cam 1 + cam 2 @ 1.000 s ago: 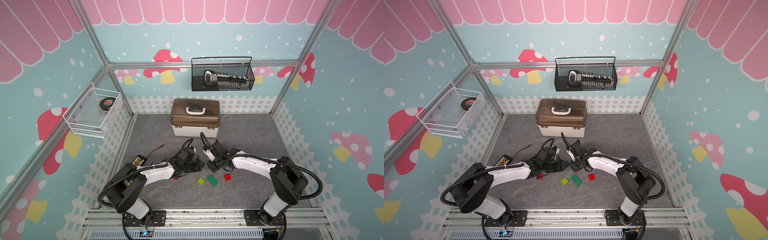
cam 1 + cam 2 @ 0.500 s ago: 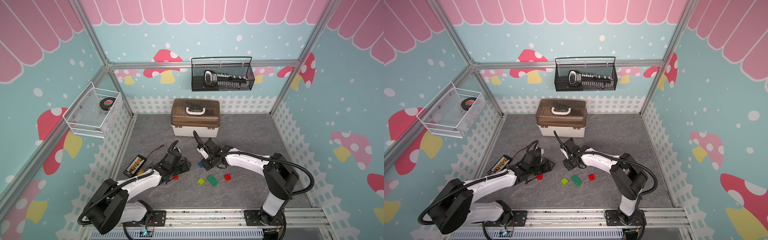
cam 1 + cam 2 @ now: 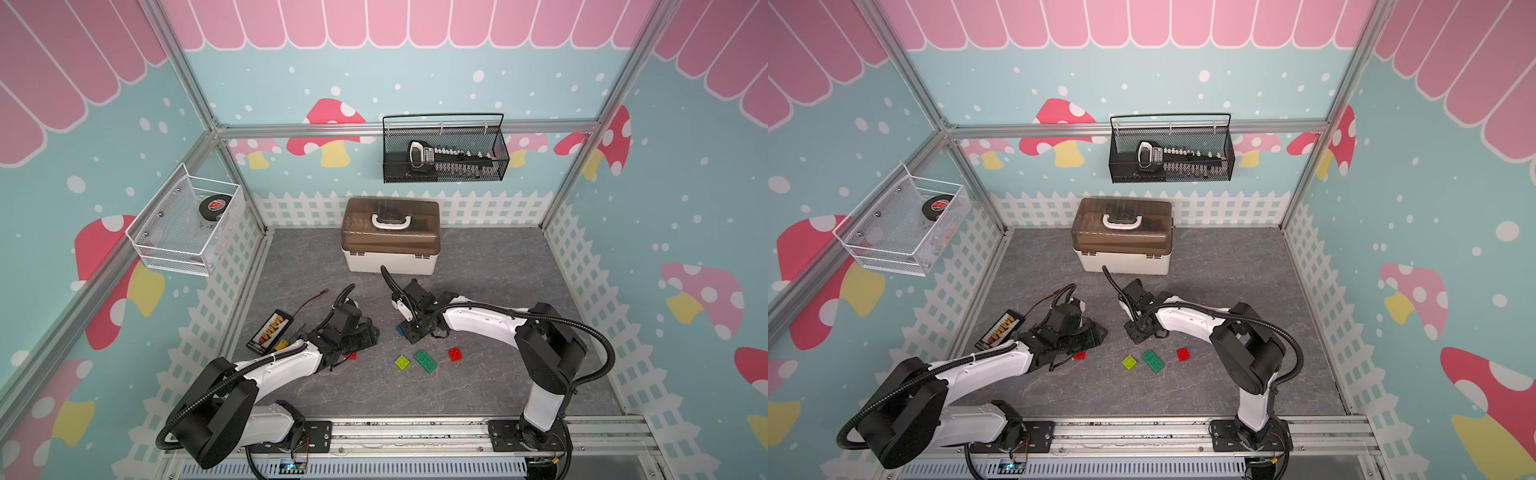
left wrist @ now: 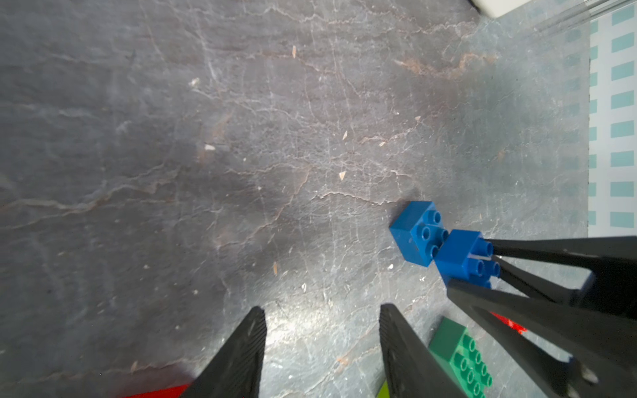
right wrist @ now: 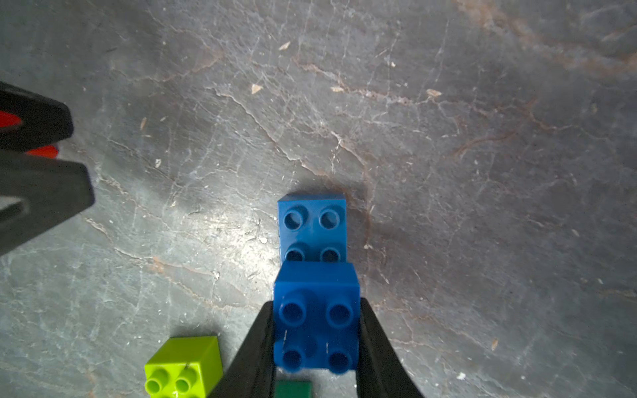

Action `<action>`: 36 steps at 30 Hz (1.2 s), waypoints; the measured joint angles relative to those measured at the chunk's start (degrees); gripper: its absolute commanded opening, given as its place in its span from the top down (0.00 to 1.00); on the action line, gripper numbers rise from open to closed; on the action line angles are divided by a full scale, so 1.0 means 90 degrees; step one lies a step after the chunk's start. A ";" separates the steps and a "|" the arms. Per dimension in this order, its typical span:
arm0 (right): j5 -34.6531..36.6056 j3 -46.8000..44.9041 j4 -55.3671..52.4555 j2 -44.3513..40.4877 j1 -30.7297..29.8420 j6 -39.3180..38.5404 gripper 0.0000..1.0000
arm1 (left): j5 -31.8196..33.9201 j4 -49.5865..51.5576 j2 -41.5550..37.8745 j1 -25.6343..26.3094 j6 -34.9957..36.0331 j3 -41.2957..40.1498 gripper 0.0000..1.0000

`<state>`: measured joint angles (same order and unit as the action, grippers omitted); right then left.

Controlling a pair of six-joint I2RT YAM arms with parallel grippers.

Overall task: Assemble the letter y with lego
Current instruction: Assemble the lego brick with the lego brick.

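Lego (image 3: 1153, 361) in both top views: lime brick (image 3: 402, 362) at 9 and red brick (image 3: 455, 354) at 3 o'clock of the green bar (image 3: 425, 360); left wrist: left gripper (image 4: 321, 308) apart, empty; right wrist: right gripper (image 5: 316, 305) clamped on a blue brick (image 5: 316, 330) beside another blue brick (image 5: 312, 224)

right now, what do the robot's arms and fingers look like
Both the left arm and right arm have white link shells with bulky black joints and black corrugated cable hoses looping alongside. The fingers are matte black tapering wedges with finely ribbed inner faces.
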<state>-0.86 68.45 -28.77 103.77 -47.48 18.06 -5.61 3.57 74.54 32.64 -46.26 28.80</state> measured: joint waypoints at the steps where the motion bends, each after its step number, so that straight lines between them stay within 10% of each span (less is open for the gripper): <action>1: 0.0007 0.0000 0.0000 0.0000 -0.0005 0.0000 0.71 | 0.0005 0.0000 -0.0012 0.0000 0.0000 -0.0024 0.46; 36: -0.0041 0.0306 -0.0143 0.0282 -0.0036 0.0000 0.72 | 0.0034 -0.0005 -0.0117 0.0000 -0.0005 -0.0172 0.46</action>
<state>-1.23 71.20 -30.06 106.30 -47.81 18.06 -5.30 3.53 73.49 32.64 -46.30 27.24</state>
